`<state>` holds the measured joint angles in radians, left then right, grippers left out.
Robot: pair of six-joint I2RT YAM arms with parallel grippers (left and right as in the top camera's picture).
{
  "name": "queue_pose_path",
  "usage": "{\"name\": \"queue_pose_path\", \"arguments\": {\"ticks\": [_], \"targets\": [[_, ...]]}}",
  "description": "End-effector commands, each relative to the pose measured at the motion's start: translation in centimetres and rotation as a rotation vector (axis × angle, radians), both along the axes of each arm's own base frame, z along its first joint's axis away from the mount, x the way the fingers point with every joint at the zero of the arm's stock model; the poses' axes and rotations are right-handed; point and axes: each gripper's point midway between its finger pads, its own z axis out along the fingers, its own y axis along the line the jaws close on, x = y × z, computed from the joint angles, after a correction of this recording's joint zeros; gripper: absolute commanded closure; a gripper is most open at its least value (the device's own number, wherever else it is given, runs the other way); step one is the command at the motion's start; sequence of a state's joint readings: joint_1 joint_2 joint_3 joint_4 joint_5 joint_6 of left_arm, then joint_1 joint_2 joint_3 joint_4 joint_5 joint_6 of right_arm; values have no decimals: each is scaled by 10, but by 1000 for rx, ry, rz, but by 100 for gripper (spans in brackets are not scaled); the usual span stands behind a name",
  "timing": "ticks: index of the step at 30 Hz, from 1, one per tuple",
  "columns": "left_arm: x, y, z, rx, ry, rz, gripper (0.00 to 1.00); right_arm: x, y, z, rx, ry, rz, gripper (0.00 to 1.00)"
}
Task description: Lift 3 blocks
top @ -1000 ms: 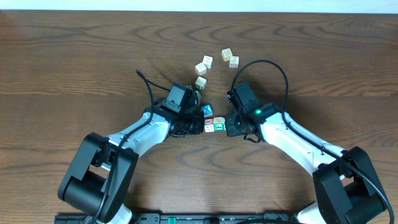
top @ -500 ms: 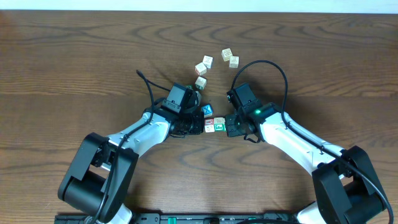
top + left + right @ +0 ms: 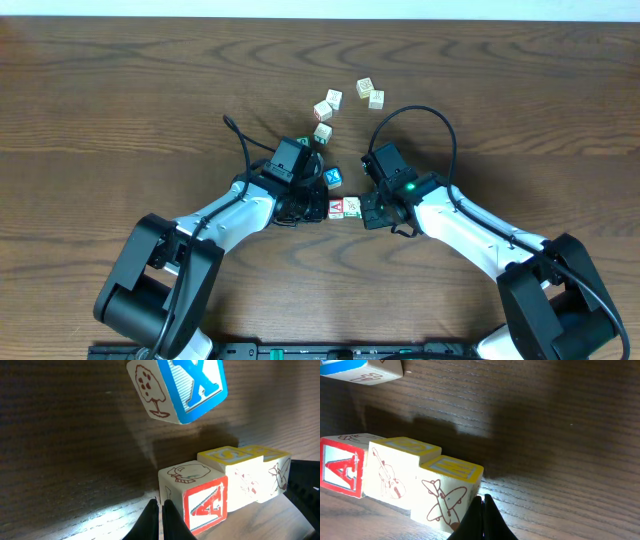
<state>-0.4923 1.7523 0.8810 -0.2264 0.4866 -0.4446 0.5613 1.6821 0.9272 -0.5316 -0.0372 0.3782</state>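
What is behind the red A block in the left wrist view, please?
Two cream blocks in a row; farther off, the blue X cube. The last one's far end is hidden by the right claw.

A blue "X" cube (image 3: pixel 334 177) sits near the middle of the dark wood-grain surface (image 3: pixel 120 90), turned cornerwise. One cream side face bears a brown tree drawing (image 3: pixel 151 390). At 12 o'clock from it lies a first pale cube (image 3: pixel 323 131). Just beyond are a second pale cube (image 3: pixel 322 109) and a third pale cube (image 3: pixel 334 98), close together. At 1 o'clock, farther off, a fourth pale cube (image 3: pixel 376 99) and a fifth pale cube (image 3: pixel 365 87) sit side by side.
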Motion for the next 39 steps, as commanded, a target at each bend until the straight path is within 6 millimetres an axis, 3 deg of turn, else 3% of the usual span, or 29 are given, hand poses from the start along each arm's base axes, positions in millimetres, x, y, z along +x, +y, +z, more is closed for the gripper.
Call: {"name": "queue_pose_path", "arguments": {"ticks": [1, 14, 31, 39], "targets": [[-12, -28, 16, -100, 5, -94, 93, -19, 41, 6, 144, 63, 93, 98], [-10, -16, 7, -20, -9, -71, 92, -14, 13, -1, 8, 37, 5, 96], [0, -1, 0, 77, -52, -33, 88, -9, 5, -1, -4, 37, -172, 96], [0, 9, -5, 133, -52, -15, 86, -8, -19, -3, -119, 9, -217, 94]]}}
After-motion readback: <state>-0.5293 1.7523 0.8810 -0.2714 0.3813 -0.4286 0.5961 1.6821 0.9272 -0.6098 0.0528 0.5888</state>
